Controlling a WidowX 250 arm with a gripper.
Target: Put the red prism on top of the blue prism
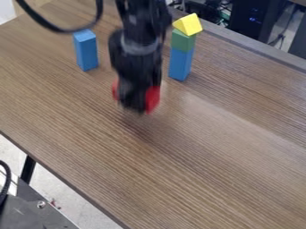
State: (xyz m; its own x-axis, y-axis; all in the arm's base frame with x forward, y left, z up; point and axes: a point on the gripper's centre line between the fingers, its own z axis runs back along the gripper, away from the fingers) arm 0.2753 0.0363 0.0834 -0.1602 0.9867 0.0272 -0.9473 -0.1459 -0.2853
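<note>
The tool (136, 107) holds 1 red prism (153, 99).

Pale glare on tabletop (209, 170), soft shadow, blurred claw (136, 105)

Red prism (153, 99), brown wood-grained table (227, 170)

a black robot arm (143, 20) enters from the top edge, left of centre, and hangs almost straight down. a greyish band crosses its wrist (138, 47). below, the black gripper (138, 107) points downward, just above mid-view, its lower end blurred.
</note>
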